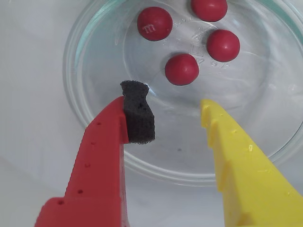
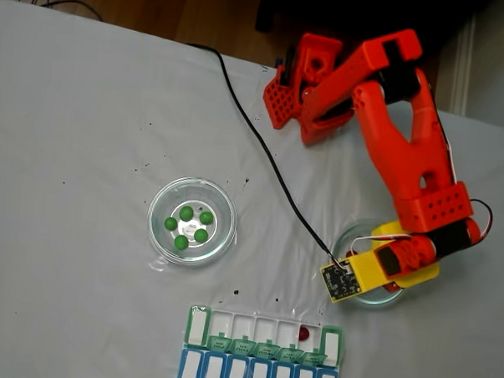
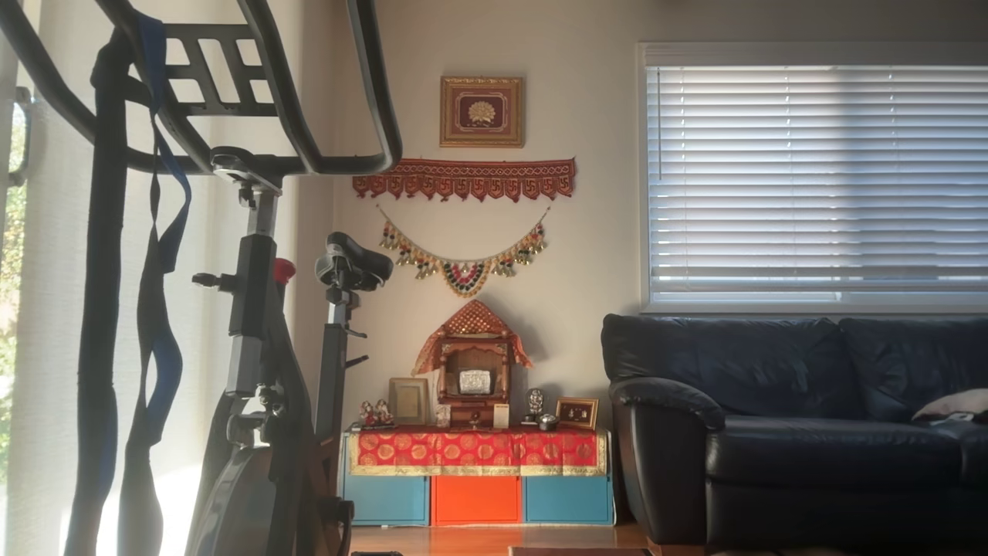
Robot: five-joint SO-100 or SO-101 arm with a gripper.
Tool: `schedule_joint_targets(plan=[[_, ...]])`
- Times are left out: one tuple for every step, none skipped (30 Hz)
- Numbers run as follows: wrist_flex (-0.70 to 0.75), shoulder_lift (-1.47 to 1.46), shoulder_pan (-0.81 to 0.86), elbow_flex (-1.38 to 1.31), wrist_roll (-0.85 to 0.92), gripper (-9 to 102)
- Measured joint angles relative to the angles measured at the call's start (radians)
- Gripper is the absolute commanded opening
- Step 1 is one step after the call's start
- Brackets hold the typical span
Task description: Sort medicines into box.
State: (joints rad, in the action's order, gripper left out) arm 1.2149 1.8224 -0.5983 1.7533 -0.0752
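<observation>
White table (image 2: 88, 106); tool (image 1: 173, 111) wide open, empty, above glass dish (image 1: 94, 56).

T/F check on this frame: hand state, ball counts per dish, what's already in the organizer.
1. The hand is open and empty. True.
2. Four red balls lie in the dish under the hand. True.
3. The other dish holds three green balls. False: five.
4. The green-and-white organizer holds no ball. False: one red ball sits in a compartment.
5. The hand grips a red ball. False: none sits between the fingers.
</observation>
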Motion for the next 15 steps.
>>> schedule_joint_targets(plan=[[-0.005, 0.000, 0.000, 0.006, 0.000, 19], [-0.011, 0.000, 0.000, 0.014, 0.000, 19], [-0.017, 0.000, 0.000, 0.018, 0.000, 19], [-0.023, 0.000, 0.000, 0.021, 0.000, 19], [-0.029, 0.000, 0.000, 0.026, 0.000, 19], [-0.034, 0.000, 0.000, 0.028, 0.000, 19], [-0.037, -0.002, 0.000, 0.028, 0.000, 19], [-0.043, -0.008, 0.000, 0.028, 0.000, 19], [-0.046, -0.012, 0.000, 0.028, 0.000, 19], [-0.054, -0.020, 0.000, 0.028, 0.000, 19], [-0.057, -0.021, 0.000, 0.029, 0.000, 20], [-0.064, -0.023, 0.000, 0.040, 0.000, 19], [-0.069, -0.023, 0.000, 0.046, 0.002, 19], [-0.071, -0.026, -0.002, 0.049, 0.006, 19], [-0.072, -0.031, -0.005, 0.049, 0.009, 19]])
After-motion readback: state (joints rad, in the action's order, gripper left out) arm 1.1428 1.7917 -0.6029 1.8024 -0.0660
